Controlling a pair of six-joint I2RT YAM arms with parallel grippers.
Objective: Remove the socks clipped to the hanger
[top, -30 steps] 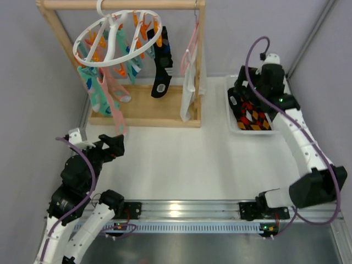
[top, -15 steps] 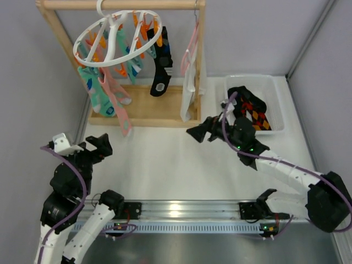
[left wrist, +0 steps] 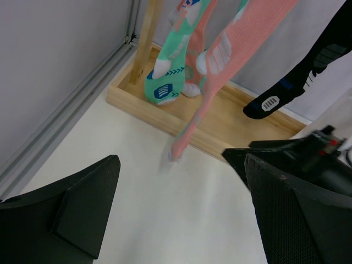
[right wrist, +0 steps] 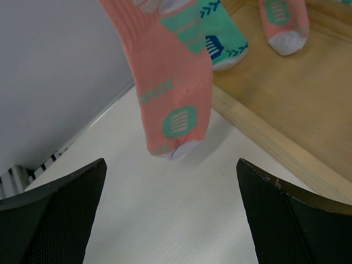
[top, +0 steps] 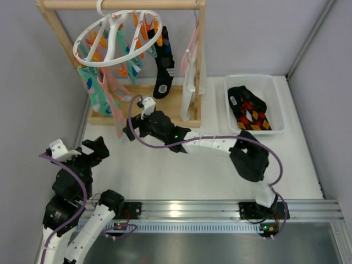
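Observation:
The white ring hanger (top: 115, 38) hangs from the rack's top bar. Salmon-pink socks (top: 113, 104), mint-teal socks (top: 92, 93) and a black sock (top: 163, 66) hang from its clips. My right gripper (top: 129, 133) is open and empty, just to the right of the long salmon sock's toe. In the right wrist view that toe (right wrist: 173, 110) hangs just above the gap of the right gripper (right wrist: 170, 184). My left gripper (top: 94, 149) is open and empty, raised at the left. In the left wrist view it (left wrist: 181, 170) faces the salmon sock (left wrist: 220, 60), the teal sock (left wrist: 168, 71) and the black sock (left wrist: 308, 71).
A wooden rack (top: 144, 114) stands at the back left, with a long white and pink cloth (top: 190, 82) on its right post. A white tray (top: 276, 104) at the back right holds a black sock with diamonds (top: 250, 114). A grey wall runs along the left.
My right arm swung from the tray at the right across the table to the salmon sock's toe at the left. My left gripper drew back a little toward the near left.

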